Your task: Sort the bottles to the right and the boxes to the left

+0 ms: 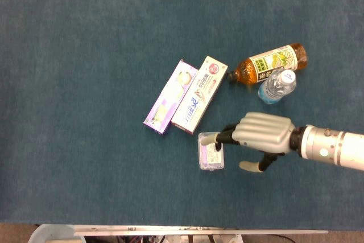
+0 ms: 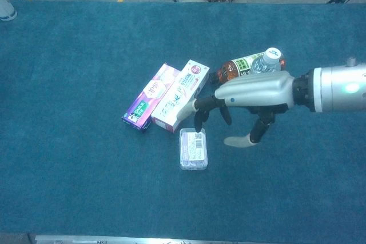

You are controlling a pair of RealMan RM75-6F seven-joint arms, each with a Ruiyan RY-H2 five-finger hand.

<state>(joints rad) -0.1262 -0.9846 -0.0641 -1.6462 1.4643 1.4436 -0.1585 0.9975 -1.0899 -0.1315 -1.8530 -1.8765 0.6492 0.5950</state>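
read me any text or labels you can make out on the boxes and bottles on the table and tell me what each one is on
No text can be read reliably.
Purple box: print too blurred.
White box: blue characters and a red round mark, not legible.
Clear small box: a barcode label, digits too small.
Amber bottle: green and white label, unreadable.
Water bottle: label unreadable.

right hand (image 1: 264,134) | fingers (image 1: 223,138) spread over clear box (image 1: 210,151) | holding nothing

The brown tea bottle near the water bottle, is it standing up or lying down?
Lying down. The tea bottle shows its full side and label from above, while the water bottle beside it stands upright, cap up.
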